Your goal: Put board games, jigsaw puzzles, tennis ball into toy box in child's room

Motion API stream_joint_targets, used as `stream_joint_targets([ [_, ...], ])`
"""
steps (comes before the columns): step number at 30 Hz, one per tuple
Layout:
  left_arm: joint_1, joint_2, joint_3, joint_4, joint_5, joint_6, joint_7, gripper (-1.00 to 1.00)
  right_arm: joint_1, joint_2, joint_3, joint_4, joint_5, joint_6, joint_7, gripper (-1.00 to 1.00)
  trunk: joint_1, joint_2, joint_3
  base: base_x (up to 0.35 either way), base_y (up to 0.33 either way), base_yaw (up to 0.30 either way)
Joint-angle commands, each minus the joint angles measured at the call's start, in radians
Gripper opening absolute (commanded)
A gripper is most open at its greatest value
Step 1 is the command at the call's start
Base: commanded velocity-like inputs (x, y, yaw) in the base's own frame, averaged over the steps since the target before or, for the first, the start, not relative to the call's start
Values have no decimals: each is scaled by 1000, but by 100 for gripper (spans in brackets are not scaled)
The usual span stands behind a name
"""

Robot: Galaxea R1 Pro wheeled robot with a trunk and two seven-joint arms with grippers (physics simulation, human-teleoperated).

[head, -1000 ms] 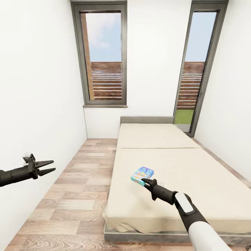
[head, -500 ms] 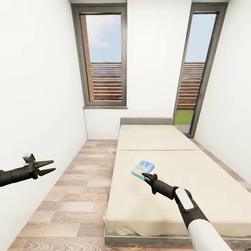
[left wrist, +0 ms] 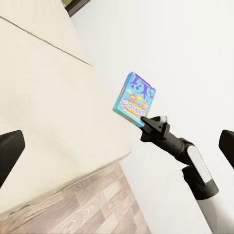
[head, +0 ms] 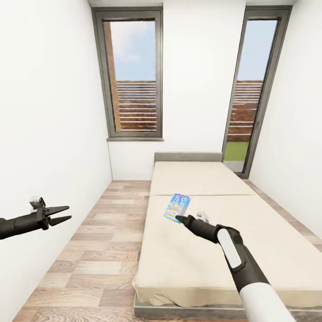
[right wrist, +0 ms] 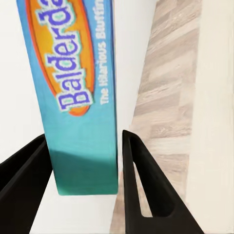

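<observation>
My right gripper (head: 179, 218) is shut on a small blue-cyan board game (head: 177, 207) and holds it tilted in the air above the beige bed (head: 250, 237). The right wrist view has the box (right wrist: 78, 97), lettered "Balderdash", clamped between both black fingers (right wrist: 141, 185). From the left wrist view the lifted board game (left wrist: 135, 100) stands nearly upright on the right gripper (left wrist: 147, 123). My left gripper (head: 65, 213) hangs open and empty over the floor by the left wall. The table, toy box, jigsaw puzzles and tennis ball are out of view.
The bed fills the room's right side, with its grey headboard (head: 188, 156) against the far wall. A strip of wood-plank floor (head: 103, 241) runs between the bed and the left wall. Two tall dark-framed windows (head: 134, 74) stand at the far end.
The right gripper has carried the board game up and farther over the bed, and the box now stands more upright. The left arm has stayed still.
</observation>
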Motion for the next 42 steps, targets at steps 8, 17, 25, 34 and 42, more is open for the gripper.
stream_joint_targets([
  [8,0,-22,-7,-5,-8,14,7,100,3,0,10,-63,43,26,-1,-100,-31,56,24,0,0,0],
  [17,0,-29,-8,-6,-9,14,77,100,18,0,11,-69,34,26,3,-100,-65,119,52,0,0,-76],
  [25,-3,-34,-8,-6,-9,15,138,100,18,-10,10,-63,31,23,5,-100,-96,175,77,0,0,-261],
  [34,-6,-61,-6,-7,-8,16,243,100,19,-13,7,-58,31,20,6,-100,-130,238,105,0,0,-275],
  [42,-7,-63,-5,-7,-8,16,256,100,18,-13,7,-57,31,20,8,-100,-161,294,131,0,0,-277],
])
